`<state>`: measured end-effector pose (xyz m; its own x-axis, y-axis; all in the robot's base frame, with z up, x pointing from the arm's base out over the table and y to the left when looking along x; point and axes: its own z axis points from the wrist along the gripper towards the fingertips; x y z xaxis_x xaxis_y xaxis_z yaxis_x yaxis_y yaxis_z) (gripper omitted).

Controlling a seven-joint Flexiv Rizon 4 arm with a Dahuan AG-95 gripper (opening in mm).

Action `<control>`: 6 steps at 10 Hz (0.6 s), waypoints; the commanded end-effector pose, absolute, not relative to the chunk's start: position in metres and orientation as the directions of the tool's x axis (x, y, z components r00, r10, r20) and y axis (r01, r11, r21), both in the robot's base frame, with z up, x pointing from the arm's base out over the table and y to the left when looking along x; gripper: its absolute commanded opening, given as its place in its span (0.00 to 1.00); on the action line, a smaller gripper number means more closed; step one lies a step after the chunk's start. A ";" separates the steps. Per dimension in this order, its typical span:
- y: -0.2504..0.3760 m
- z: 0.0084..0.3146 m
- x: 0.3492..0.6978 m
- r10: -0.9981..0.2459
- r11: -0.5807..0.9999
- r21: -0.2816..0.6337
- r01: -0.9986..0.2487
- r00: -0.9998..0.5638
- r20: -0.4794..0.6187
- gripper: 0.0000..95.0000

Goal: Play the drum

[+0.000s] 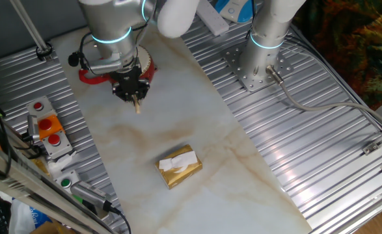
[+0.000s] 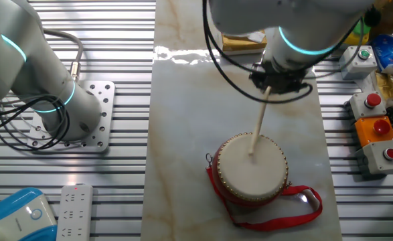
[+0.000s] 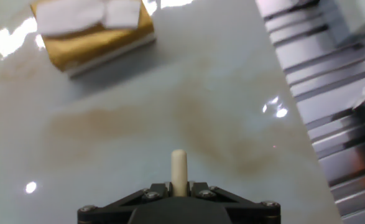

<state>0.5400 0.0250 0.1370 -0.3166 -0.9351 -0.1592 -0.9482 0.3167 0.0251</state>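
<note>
The drum [image 2: 252, 169] is red-bodied with a cream-white head and a red looped strap [image 2: 296, 201]. In one fixed view only part of its head, red side and strap shows behind the hand. My gripper [image 2: 281, 79] is shut on a pale wooden drumstick [image 2: 258, 124]. The stick slants down from the jaws, and its far tip rests on or just above the drum head. The stick's short end pokes out past the jaws in one fixed view [image 1: 137, 104] and in the hand view [image 3: 179, 171]. The hand view does not show the drum.
A gold rectangular block [image 1: 179, 166] with white paper on top lies on the marble board, also in the hand view [image 3: 92, 31]. A button box [image 2: 377, 134] stands beside the board. A second arm's base [image 1: 259, 62] is bolted on the ribbed metal table.
</note>
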 end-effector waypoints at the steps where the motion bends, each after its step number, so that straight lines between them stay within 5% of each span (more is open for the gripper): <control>1: 0.033 0.180 0.538 -0.942 0.335 0.057 -0.941 -0.335 0.010 0.00; 6: 0.034 0.182 0.538 -0.945 0.328 0.066 -0.943 -0.328 0.008 0.00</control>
